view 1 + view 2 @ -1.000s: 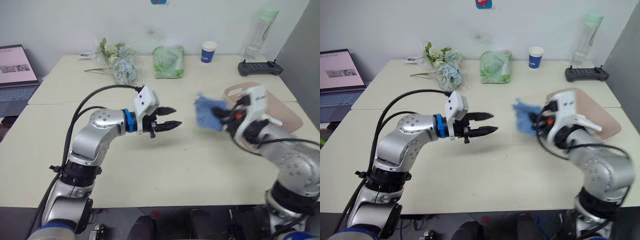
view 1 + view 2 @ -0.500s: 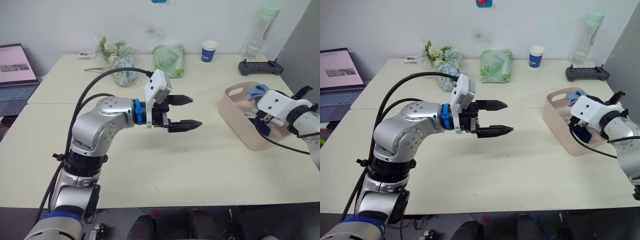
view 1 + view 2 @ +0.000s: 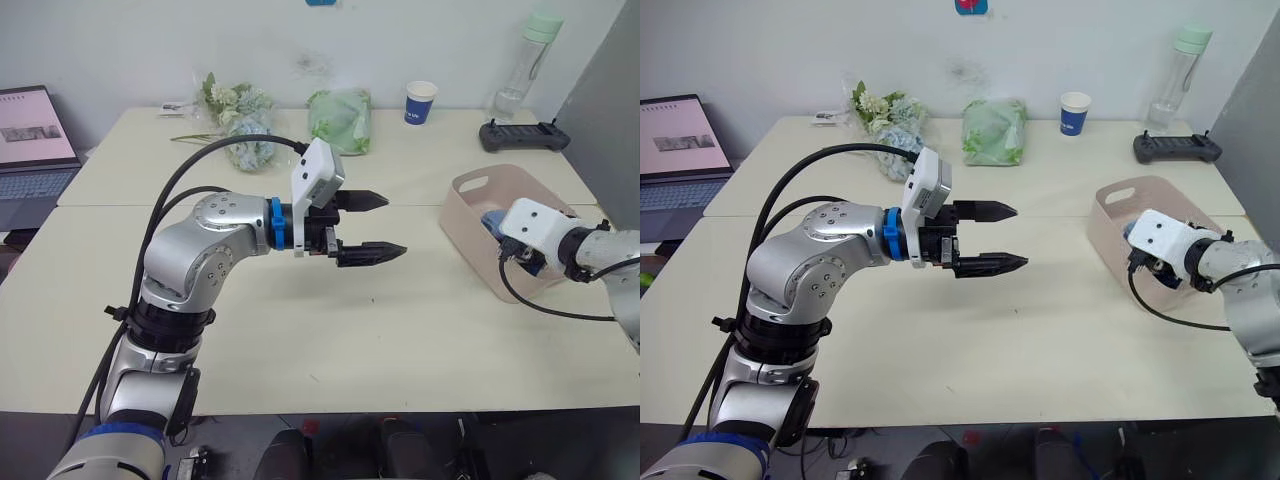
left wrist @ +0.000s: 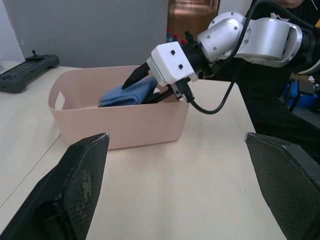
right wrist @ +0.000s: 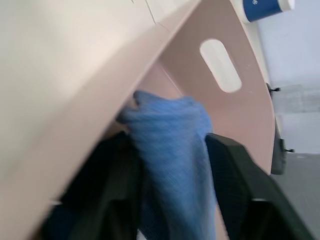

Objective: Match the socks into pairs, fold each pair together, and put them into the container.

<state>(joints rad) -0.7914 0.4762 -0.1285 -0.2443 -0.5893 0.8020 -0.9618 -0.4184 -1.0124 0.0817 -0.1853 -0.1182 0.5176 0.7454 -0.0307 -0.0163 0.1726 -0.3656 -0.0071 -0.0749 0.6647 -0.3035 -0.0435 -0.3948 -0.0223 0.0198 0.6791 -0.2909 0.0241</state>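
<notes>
At the right of the left eye frame the right gripper [image 4: 150, 86] reaches over the near rim of the pale pink container [image 3: 470, 222], which stands on the tabletop [image 3: 400, 320]. Its jaws are opening around the folded light blue socks [image 5: 172, 150], a soft bundle that sits between the two black fingers [image 5: 235, 185] and already lies inside the tub, below the rim and near the wall with the handle slot. In the left wrist view the blue cloth shows just over the pink wall, touching the jaw tips.

The left gripper [image 3: 372, 224] hangs over the middle of the frame, above bare tabletop, its jaws released, spread wide and empty.

The socks look light, limp and springy. A folded pair will likely slump or spring open once let go, so it should be held across the middle of the fold, with both layers pinched together, rather than by a loose cuff or toe. The knit is not slippery and not fragile; a firm pinch should do no harm. The tub looks light and thin-walled, and a push on its rim might slide it.

Along the upper edge of the frame stand a blue paper cup [image 3: 421, 102], a green bag [image 3: 337, 122] and a bunch of flowers [image 3: 238, 125].
</notes>
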